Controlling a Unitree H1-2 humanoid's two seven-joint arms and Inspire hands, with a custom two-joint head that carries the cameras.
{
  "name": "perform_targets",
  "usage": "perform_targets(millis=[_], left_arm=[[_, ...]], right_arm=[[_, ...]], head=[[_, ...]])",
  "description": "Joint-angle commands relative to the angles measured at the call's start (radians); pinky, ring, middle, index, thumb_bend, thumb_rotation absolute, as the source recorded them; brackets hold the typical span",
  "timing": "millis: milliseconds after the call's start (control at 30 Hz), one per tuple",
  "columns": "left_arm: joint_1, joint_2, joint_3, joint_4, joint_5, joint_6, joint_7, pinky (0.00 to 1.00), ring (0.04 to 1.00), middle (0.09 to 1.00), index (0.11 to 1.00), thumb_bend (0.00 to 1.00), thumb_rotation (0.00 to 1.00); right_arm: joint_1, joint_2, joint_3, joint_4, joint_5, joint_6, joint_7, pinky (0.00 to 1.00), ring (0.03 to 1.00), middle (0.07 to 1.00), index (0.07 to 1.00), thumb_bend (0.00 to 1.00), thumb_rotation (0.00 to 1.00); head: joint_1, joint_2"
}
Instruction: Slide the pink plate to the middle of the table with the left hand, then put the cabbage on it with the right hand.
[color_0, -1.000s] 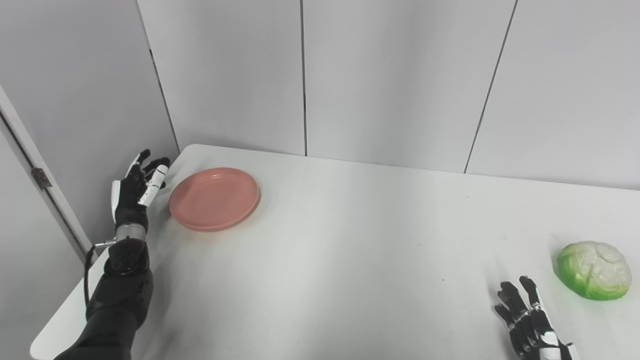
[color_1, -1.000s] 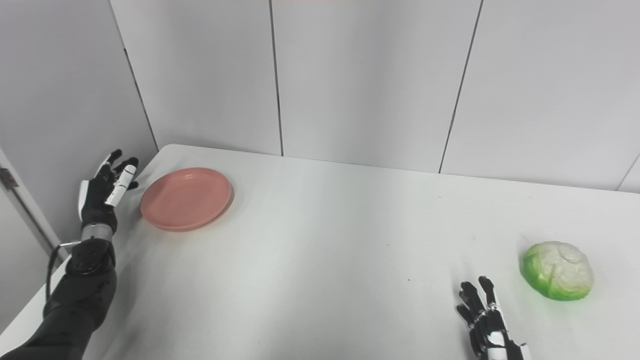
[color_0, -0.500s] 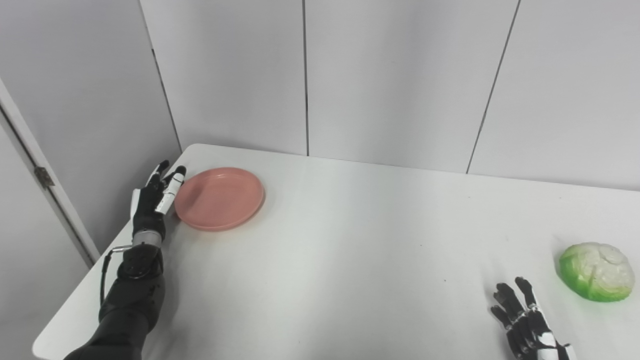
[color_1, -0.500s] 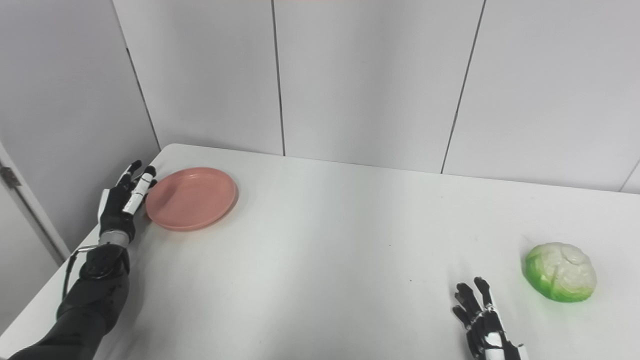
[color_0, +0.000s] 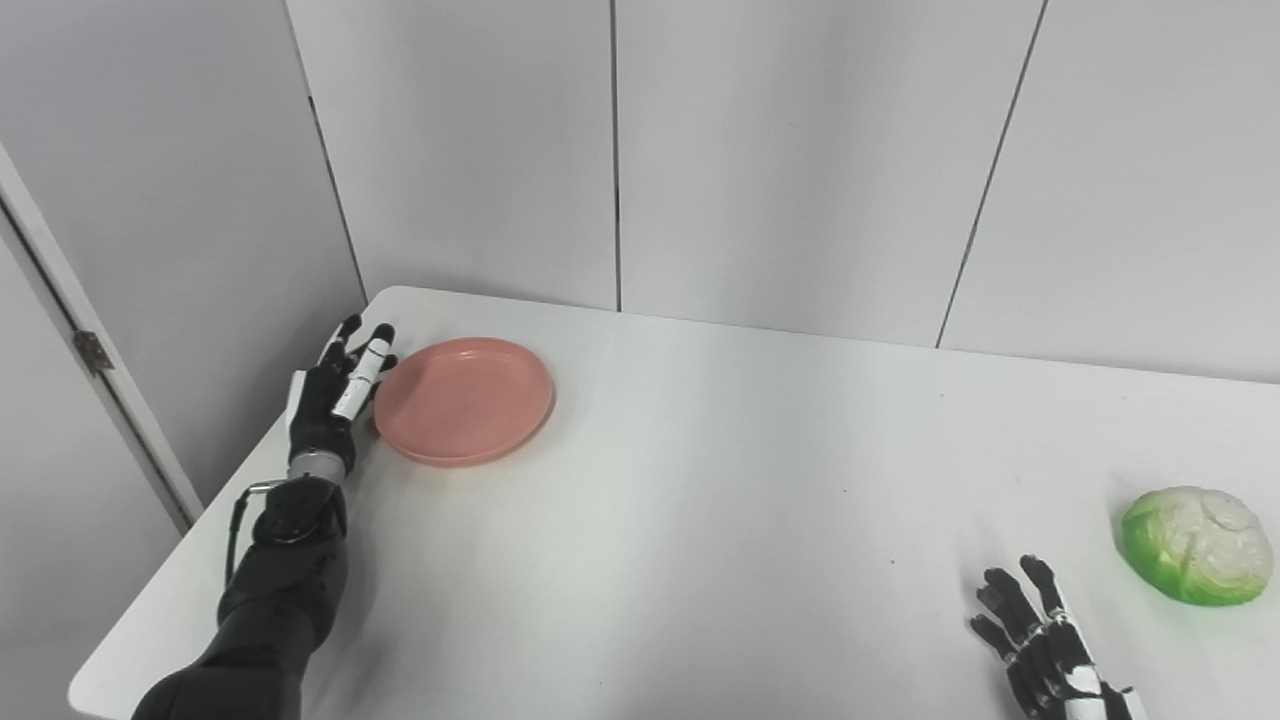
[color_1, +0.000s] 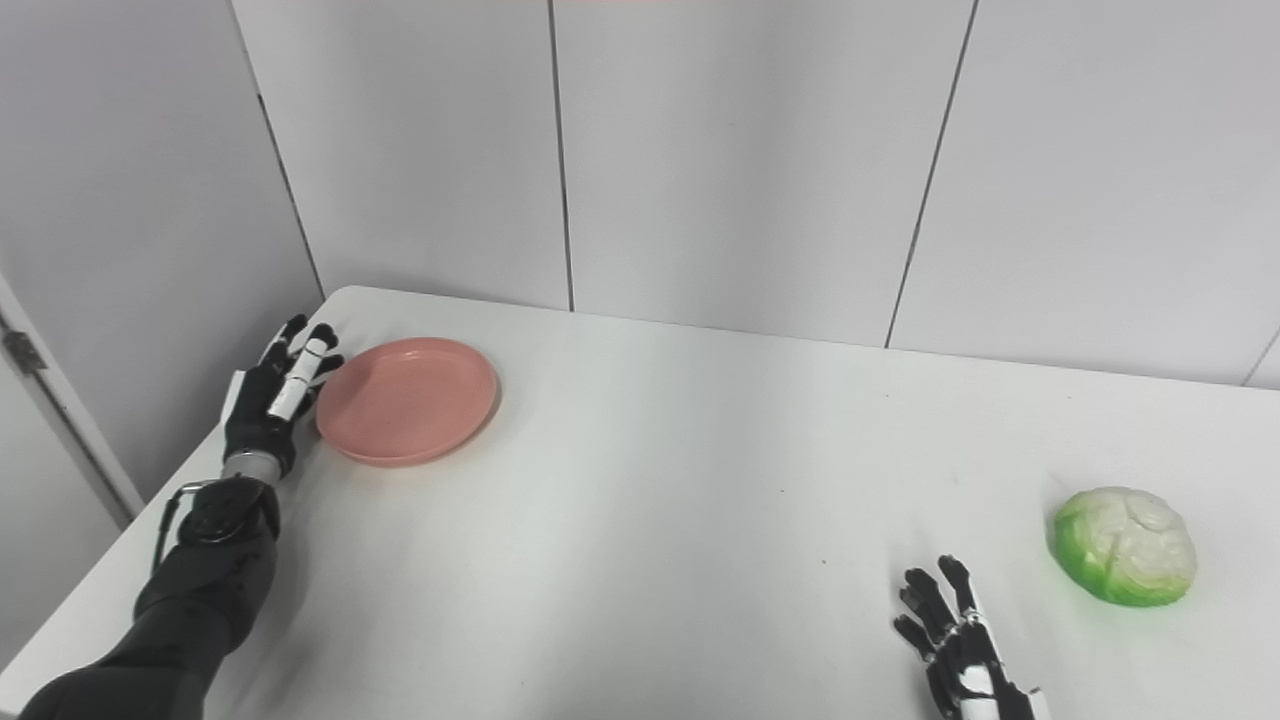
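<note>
The pink plate (color_0: 464, 401) lies flat on the white table (color_0: 700, 520) toward its far left corner, at about ten o'clock from the table's middle; the left hand (color_0: 336, 392) stands edge-on just at the plate's nine o'clock rim, fingers (color_0: 365, 360) straight and together-ish, pointing toward twelve o'clock, holding nothing, and it appears to touch the rim, though the exact contact is hard to read from either eye view; the plate therefore lies at three o'clock from this hand, and the table's middle lies beyond it at roughly four o'clock, so the judgement is that a sideways push through the rim is the step in hand and that the slide has a long way to go; because the plate is round it has no long axis to mind, but a push off its centre line could let it swing around the fingers rather than travel straight; the cabbage (color_0: 1195, 545) sits near the table's right edge at about three to four o'clock from the middle, well apart from the plate; the right hand (color_0: 1045, 650) rests low at the near edge, fingers spread and empty, with the cabbage at its two o'clock, and it is plainly the nearer hand to the cabbage.
</note>
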Motion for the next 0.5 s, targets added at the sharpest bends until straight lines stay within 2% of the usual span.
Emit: perform_targets(millis=[0, 100, 267, 467], left_arm=[[-0.054, -0.002, -0.009, -0.008, -0.003, -0.011, -0.031, 0.63, 0.754, 0.800, 0.916, 0.83, 0.66], [-0.053, -0.019, -0.009, -0.014, -0.011, -0.005, -0.046, 0.64, 0.771, 0.818, 0.917, 0.85, 0.66], [-0.037, -0.062, -0.032, -0.027, 0.022, -0.002, -0.015, 0.64, 0.768, 0.815, 0.914, 0.82, 0.67], [-0.023, -0.122, -0.064, -0.004, 0.026, -0.013, -0.012, 0.62, 0.781, 0.818, 0.926, 0.80, 0.66]], right_arm=[[0.065, -0.004, 0.008, -0.035, 0.002, 0.006, -0.003, 0.88, 0.904, 0.896, 0.956, 0.85, 1.00], [0.065, -0.003, 0.011, -0.039, 0.005, 0.010, 0.000, 0.89, 0.906, 0.897, 0.958, 0.85, 1.00], [0.066, -0.006, 0.014, -0.042, 0.015, 0.016, 0.006, 0.89, 0.914, 0.907, 0.967, 0.84, 1.00], [0.071, -0.002, 0.014, -0.054, 0.011, 0.020, -0.001, 0.88, 0.907, 0.895, 0.956, 0.83, 1.00]], head=[[-0.001, 0.002], [-0.002, 0.003], [-0.003, 0.007], [-0.008, 0.014]])
